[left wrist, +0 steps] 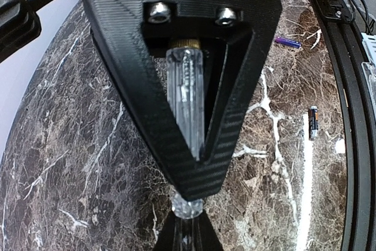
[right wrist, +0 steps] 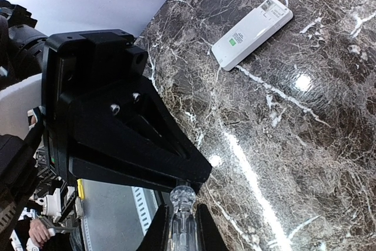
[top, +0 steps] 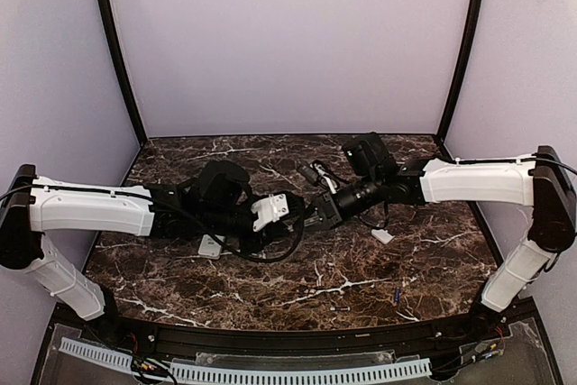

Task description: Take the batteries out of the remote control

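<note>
Purple battery, seemingly loose, left wrist.

Seen from above, the remote control is partly covered by the left arm, and that arm's black cable loop hangs low just right of the remote. Farther right, the left hand and right hand meet tip to tip, with no way through between them. Nearward of the remote the table lies open. Well right of the remote lie a white cover piece, a purple battery and a darker battery, all low and spaced apart.
</note>
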Tool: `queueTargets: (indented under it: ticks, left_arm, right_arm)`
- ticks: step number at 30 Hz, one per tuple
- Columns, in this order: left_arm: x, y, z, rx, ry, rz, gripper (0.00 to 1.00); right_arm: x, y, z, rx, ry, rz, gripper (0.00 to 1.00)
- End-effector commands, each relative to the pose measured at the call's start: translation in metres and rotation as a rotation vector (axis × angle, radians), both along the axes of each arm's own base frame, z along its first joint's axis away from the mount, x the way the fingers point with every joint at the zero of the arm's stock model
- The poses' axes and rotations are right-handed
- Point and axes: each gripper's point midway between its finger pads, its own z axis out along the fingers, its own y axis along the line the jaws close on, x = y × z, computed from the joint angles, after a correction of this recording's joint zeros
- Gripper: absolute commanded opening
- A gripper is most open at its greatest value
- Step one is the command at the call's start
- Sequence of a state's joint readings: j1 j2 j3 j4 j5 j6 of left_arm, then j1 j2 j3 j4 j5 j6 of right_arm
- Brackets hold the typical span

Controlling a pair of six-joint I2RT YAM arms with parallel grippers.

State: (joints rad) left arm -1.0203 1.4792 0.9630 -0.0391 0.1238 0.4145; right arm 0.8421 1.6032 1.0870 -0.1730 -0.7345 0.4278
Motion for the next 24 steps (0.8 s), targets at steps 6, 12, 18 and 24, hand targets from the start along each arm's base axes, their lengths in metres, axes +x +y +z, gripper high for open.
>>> queueTargets:
  ticks: [6, 12, 18, 24]
  left_arm:
    - [0.004, 0.001, 0.017, -0.095, 0.008, 0.082, 0.01]
    - [0.005, 0.009, 0.015, -0.104, 0.021, 0.126, 0.0]
    - [0.006, 0.015, 0.006, -0.104, 0.042, 0.172, 0.0]
    - [0.022, 0.028, -0.009, -0.087, 0.066, 0.327, 0.0]
  right_arm:
    - [0.007, 0.002, 0.015, 0.0, -0.08, -0.039, 0.27]
    - [0.013, -0.003, 0.02, -0.009, -0.117, -0.078, 0.49]
    - [0.023, -0.014, 0.026, -0.029, -0.17, -0.148, 0.6]
    - [0.042, -0.033, 0.029, -0.072, -0.23, -0.279, 0.82]
